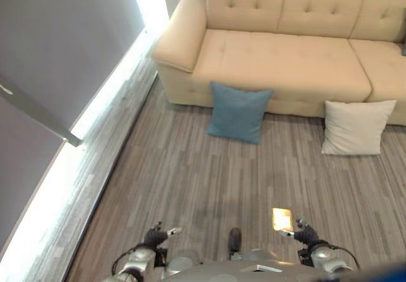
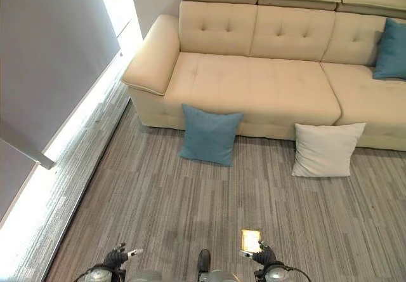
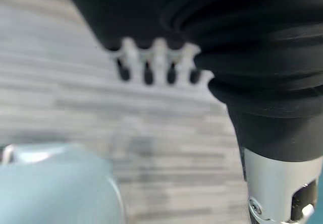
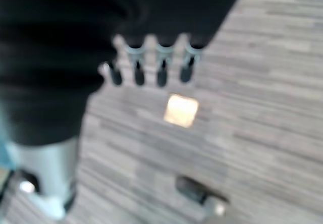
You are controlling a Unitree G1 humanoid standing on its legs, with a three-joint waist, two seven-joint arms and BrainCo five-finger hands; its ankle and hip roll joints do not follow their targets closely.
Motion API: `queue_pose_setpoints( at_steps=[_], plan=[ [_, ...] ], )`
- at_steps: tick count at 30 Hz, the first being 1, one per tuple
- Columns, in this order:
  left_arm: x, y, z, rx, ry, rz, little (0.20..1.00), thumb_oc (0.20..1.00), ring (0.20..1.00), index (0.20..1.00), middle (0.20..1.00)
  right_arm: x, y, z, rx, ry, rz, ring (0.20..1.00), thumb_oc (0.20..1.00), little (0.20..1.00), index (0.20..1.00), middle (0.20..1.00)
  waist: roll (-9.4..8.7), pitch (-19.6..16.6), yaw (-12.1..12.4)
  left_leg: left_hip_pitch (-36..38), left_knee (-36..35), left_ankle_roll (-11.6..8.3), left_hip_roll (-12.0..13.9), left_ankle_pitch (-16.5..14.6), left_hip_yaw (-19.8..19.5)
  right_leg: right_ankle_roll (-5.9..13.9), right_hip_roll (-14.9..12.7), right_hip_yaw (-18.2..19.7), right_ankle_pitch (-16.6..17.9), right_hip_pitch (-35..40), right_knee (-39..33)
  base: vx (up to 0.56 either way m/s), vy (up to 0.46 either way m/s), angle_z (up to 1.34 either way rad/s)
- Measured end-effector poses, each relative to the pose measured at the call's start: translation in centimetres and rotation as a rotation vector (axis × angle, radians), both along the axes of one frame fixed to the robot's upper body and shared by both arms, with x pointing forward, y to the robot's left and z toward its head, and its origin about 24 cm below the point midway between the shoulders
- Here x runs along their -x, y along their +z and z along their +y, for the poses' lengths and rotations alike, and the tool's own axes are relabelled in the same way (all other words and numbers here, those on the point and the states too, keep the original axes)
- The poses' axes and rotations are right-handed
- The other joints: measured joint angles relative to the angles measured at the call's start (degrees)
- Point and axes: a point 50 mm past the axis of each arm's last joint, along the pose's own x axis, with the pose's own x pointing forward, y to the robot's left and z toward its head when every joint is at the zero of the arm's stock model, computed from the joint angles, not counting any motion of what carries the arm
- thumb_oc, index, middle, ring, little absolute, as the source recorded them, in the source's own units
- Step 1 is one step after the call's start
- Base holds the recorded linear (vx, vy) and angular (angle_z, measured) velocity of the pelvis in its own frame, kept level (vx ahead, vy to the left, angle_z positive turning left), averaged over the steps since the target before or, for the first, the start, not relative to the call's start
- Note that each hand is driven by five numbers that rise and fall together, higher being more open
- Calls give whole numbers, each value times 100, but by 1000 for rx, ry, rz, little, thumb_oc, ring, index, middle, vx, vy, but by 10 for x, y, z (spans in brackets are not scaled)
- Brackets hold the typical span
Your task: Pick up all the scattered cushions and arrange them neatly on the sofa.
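Reaching from so far back, your relaxed, empty left hand (image 1: 155,236) and right hand (image 1: 304,234) were still well short of the blue cushion (image 1: 238,112) at centre frame.

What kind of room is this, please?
Probably a living room: a beige sofa stands on striped grey flooring, with a blue cushion and a white cushion leaning against its front.

Each arm ends in a dark ribbed cover over wrist and hand-back, above a polished silver-grey thumb with a small screw near its slot. From the left hand (image 3: 156,62) and right hand (image 4: 151,65) project rows of silver fingers (image 4: 162,57) tipped in black.
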Motion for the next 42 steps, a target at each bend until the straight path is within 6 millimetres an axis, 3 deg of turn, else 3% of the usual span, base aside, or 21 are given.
queue_pose_setpoints(
  at_steps=[2, 3, 7, 8, 9, 10, 13, 15, 17, 20, 26, 28, 29, 31, 32, 34, 35, 38, 39, 40, 42],
  plan=[
    [2, -1, -2, 3, -13, -1, 1000, 1000, 1000, 1000, 1000, -2, 1, -2, 7, 3, -3, 1000, 1000, 1000, 1000, 1000, 20, 43, -3, -60, -1330, -47, 3, 676, 132, 121, 41, -10, -186, 203, -2, 191, 33, -3],
    [2, -1, -3, 7, -13, -1, 1000, 1000, 1000, 1000, 1000, 0, 1, -3, 10, 2, 1, 1000, 1000, 1000, 1000, 1000, 57, 35, -24, -127, -1598, -47, 8, 946, 120, 117, 82, -25, -226, 233, 1, 183, 39, -7],
    [4, -1, -2, 11, -3, 2, 1000, 1000, 1000, 1000, 1000, 6, -1, -8, 22, -6, 23, 1000, 1000, 1000, 1000, 1000, 215, -4, -2, -308, -1561, -6, 34, 1477, 131, 108, 180, 51, -508, 587, 31, 265, 113, -19],
    [11, -4, -2, 12, 8, 23, 1000, 1000, 1000, 1000, 1000, 10, -2, -9, 26, -13, 35, 1000, 1000, 1000, 1000, 1000, 301, -57, 38, -128, -1532, 173, 31, 1580, 184, 240, 175, 151, -634, 750, 35, 384, 237, -33],
    [22, -7, 3, 3, 19, 55, 1000, 1000, 1000, 1000, 1000, 16, -5, -6, 13, -24, 50, 1000, 1000, 1000, 1000, 1000, 243, -156, 0, 177, -1762, 559, -130, 1553, 238, 377, 24, 192, -761, 927, 51, 278, 185, -29],
    [25, -8, 3, 2, 20, 69, 1000, 1000, 1000, 1000, 1000, 20, -6, -5, 10, -29, 63, 1000, 1000, 1000, 1000, 1000, 249, -171, 7, 406, -1910, 714, -232, 1495, 250, 505, -83, 187, -846, 932, 332, 279, 260, -4],
    [15, -5, 2, -3, -2, 55, 1000, 1000, 1000, 1000, 1000, 19, -6, -2, 0, -23, 55, 1000, 1000, 1000, 1000, 1000, 327, -178, 18, 671, -1888, 914, -339, 1186, 222, 864, -276, 257, -1219, 308, 2112, 157, 185, -1],
    [11, -4, 2, -13, -28, 46, 1000, 1000, 1000, 1000, 1000, 13, -4, 1, -11, -15, 28, 1000, 1000, 1000, 1000, 1000, 341, -171, 5, 913, -1912, 1019, -422, 1034, 189, 968, -583, 211, -1377, -676, 4153, 162, 95, 14],
    [4, 0, 6, -31, -47, 31, 1000, 1000, 1000, 1000, 1000, 6, -2, 5, -22, -6, 4, 1000, 1000, 1000, 1000, 1000, 294, -139, 10, 1124, -1919, 1075, -552, 874, 181, 976, -796, 258, -1497, -1207, 4504, 242, 31, 3],
    [1, 1, 9, -43, -41, 24, 1000, 1000, 1000, 1000, 1000, -8, 3, 10, -36, 10, -53, 1000, 1000, 1000, 1000, 1000, 343, -8, -9, 1412, -1994, 887, -504, 636, 210, 937, -768, -83, -1381, -1663, 3246, 270, -39, -10],
    [15, -2, 14, -40, 8, 48, 1000, 1000, 1000, 1000, 1000, -1, 0, 11, -43, 5, -33, 1000, 1000, 1000, 1000, 1000, 193, 16, -222, 1949, -1990, 771, -497, 138, 141, 871, -201, 19, -84, -1928, 1379, 265, -73, 5],
    [18, -5, 8, -17, -2, 57, 1000, 1000, 1000, 1000, 1000, 2, 0, 10, -41, 2, -26, 1000, 1000, 1000, 1000, 1000, 239, -15, -324, 2261, -1953, 616, -357, -67, -1, 538, -125, -188, 346, -1629, 1324, 253, -120, 30],
    [20, -6, 6, -9, -2, 60, 1000, 1000, 1000, 1000, 1000, 3, -1, 10, -42, 2, -22, 1000, 1000, 1000, 1000, 1000, 285, -39, -316, 2316, -1797, 513, -271, -133, -46, 329, -17, -197, 347, -1440, 1195, 151, -84, 18],
    [19, -6, 3, 3, -2, 57, 1000, 1000, 1000, 1000, 1000, 5, -1, 10, -40, 8, -15, 1000, 1000, 1000, 1000, 1000, 245, -100, -269, 2007, -782, 316, -264, -176, -36, 170, 18, -193, 528, -829, 474, 109, -182, 5],
    [22, -7, 2, 10, 3, 63, 1000, 1000, 1000, 1000, 1000, 6, -1, 6, -32, 8, -15, 1000, 1000, 1000, 1000, 1000, 258, -135, -232, 1865, -367, 220, -263, -241, -45, -32, 28, -176, 587, -627, 263, 187, -273, 9],
    [18, -7, -5, 38, 5, 45, 1000, 1000, 1000, 1000, 1000, 2, 2, 0, -15, 17, -26, 1000, 1000, 1000, 1000, 1000, 235, -128, -79, 848, 1737, -148, -208, -170, -21, -203, 44, -164, 472, -344, 21, 151, -128, -5],
    [19, -7, -5, 39, 9, 42, 1000, 1000, 1000, 1000, 1000, 0, 2, 4, -17, 36, -29, 1000, 1000, 1000, 1000, 1000, 229, -129, 17, 668, 1842, -141, -150, -192, -36, -267, 57, -129, 409, -202, 22, 150, -26, -14],
    [14, -5, 0, 39, 39, 22, 1000, 1000, 1000, 1000, 1000, -4, 2, 10, -29, 51, -33, 1000, 1000, 1000, 1000, 1000, 69, -53, 21, 345, 1177, -144, -62, -183, -99, -287, 44, -162, 260, -43, 23, 194, 15, -1],
    [9, -3, 1, 38, 39, 9, 1000, 1000, 1000, 1000, 1000, -5, 2, 9, -27, 49, -35, 1000, 1000, 1000, 1000, 1000, 20, -20, 3, 231, 107, -106, -63, -76, -150, -117, 53, -166, 105, 37, 20, 335, 74, 0],
    [7, -2, 0, 42, 37, 0, 1000, 1000, 1000, 1000, 1000, -1, 1, 4, -13, 40, -21, 1000, 1000, 1000, 1000, 1000, 21, 16, -19, 328, -1157, -62, -55, 369, -227, -46, 69, -166, 60, 147, 25, 227, 73, -10],
    [10, -3, 2, 37, 42, 6, 1000, 1000, 1000, 1000, 1000, 3, 0, -1, 3, 32, -4, 1000, 1000, 1000, 1000, 1000, 87, 7, -9, 214, -1451, -69, -60, 871, -418, 131, 137, -96, -118, 306, 19, 157, 69, -19]
  ],
)
